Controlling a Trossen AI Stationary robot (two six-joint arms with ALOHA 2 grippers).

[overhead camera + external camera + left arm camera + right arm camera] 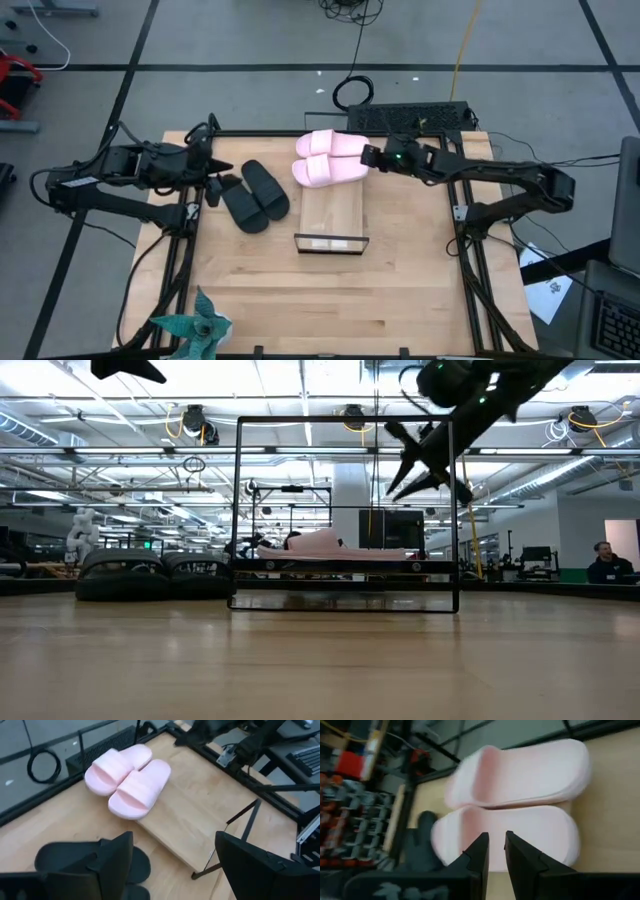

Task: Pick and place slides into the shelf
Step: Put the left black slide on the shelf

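Observation:
The pale pink pair (328, 158) lies side by side at the far end of the shelf (332, 212); the nearer pink slide (137, 790) rests partly on the light-wood board (200, 815). The black pair (255, 195) lies on the table left of the shelf, also in the low view (150, 575). My left gripper (215, 182) hovers open beside and above the black slides (90, 865). My right gripper (368, 157) hangs raised (420, 460) just right of the pink slides (520, 800). Its fingers (495, 842) are shut to a thin gap and hold nothing.
A teal star-shaped plant (195, 330) stands at the table's near left edge. A black box (410, 118) and coiled cable (352, 92) lie beyond the far edge. Dark rails (470, 270) run along both sides. A person (603, 560) sits far off.

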